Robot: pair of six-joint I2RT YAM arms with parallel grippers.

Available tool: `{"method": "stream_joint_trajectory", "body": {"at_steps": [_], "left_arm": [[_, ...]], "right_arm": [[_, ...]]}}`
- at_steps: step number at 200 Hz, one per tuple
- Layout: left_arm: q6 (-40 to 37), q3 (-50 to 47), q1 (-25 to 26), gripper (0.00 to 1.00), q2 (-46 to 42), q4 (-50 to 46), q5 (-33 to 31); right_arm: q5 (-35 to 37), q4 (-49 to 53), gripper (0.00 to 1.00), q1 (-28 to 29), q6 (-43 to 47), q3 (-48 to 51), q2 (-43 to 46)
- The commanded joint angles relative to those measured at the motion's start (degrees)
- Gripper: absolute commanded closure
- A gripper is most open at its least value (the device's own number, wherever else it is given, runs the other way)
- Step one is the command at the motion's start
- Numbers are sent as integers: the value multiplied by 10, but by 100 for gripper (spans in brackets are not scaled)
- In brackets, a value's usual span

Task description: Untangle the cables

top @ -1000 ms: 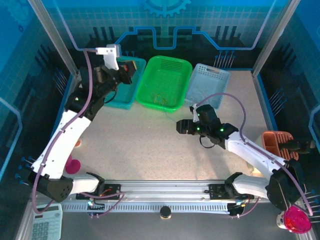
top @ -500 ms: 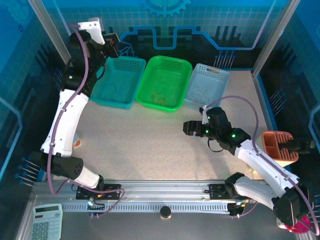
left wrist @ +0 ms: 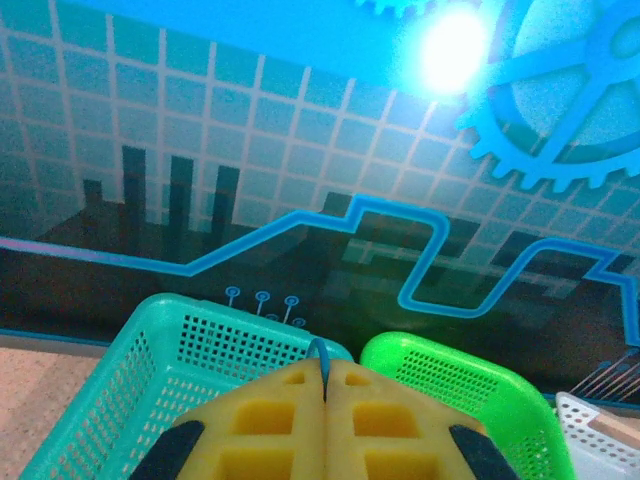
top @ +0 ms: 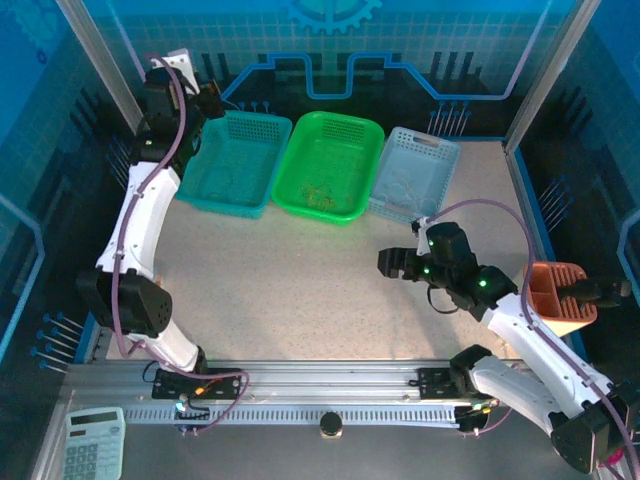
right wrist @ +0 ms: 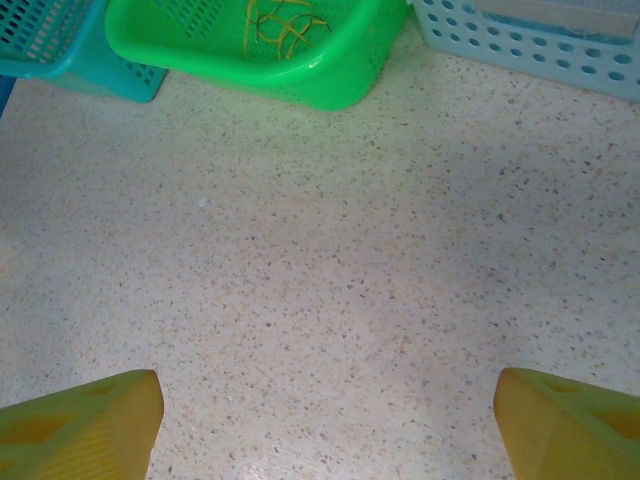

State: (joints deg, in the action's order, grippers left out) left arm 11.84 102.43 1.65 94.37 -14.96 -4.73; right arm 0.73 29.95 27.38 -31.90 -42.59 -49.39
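Table: three baskets in row along far edge: left basket, middle basket, right basket. Cables in middle basket. Left gripper above left basket's far-left corner, cable loop between fingertips. Right gripper before right basket. Rack at right edge. Calculator near-left, off table.

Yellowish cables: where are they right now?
Right wrist view, top left: the yellowish cables lie in a loose clump inside the green basket, which sits between the teal basket and the pale blue basket.

Bright, blue-tinted light; a white glare spot blooms on the back panel.
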Motion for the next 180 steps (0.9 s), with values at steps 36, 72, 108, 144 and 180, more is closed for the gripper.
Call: {"method": "stream_joint_trajectory", "body": {"at_steps": [36, 72, 108, 144, 180], "left_arm": [[-6, -50, -17, 100, 8, 32, 0], [-1, -84, -25, 86, 15, 22, 24], [9, -73, -28, 1, 19, -13, 45], [20, -50, -28, 1, 10, -44, 75], [42, -81, -28, 1, -36, -42, 118]], "right_arm": [[2, 27, 13, -20, 8, 17, 21], [2, 29, 13, -22, 9, 12, 22], [4, 34, 13, -22, 14, 7, 23], [4, 32, 12, -23, 13, 7, 24], [6, 30, 10, -25, 21, 10, 29]]}}
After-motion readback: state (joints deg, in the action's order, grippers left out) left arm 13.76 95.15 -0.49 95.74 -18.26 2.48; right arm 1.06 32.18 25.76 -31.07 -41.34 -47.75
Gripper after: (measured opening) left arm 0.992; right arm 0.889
